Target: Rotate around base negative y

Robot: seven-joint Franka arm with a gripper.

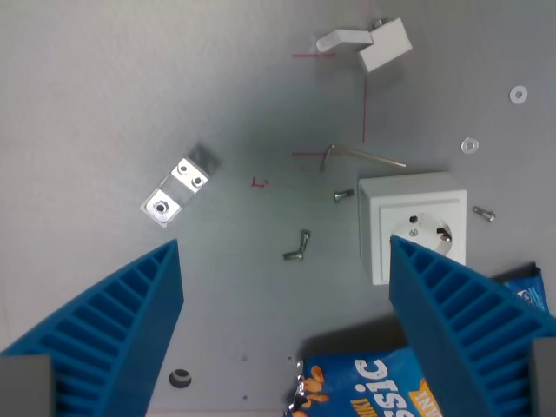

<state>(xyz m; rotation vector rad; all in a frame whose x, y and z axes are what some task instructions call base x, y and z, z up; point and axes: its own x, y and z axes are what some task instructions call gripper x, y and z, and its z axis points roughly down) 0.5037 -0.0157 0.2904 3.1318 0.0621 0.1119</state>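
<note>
My gripper (285, 252) hangs open above a grey tabletop (104, 95), its two blue ribbed fingers (113, 326) spread wide at the bottom corners of the wrist view. Nothing sits between them. A white wall socket (415, 221) lies just above the right finger, partly covered by its tip. Two small screws lie touching on the table roughly between the fingertips. A metal angle bracket (176, 191) rests up and to the left.
A blue snack bag (365, 387) lies at the bottom edge. An Allen key (356, 156), a short bolt (343, 196), another bolt (485, 214), two washers (470, 145) and a white plastic bracket (369, 43) are scattered above. Red lines mark the table. A hole (180, 377) shows at lower left.
</note>
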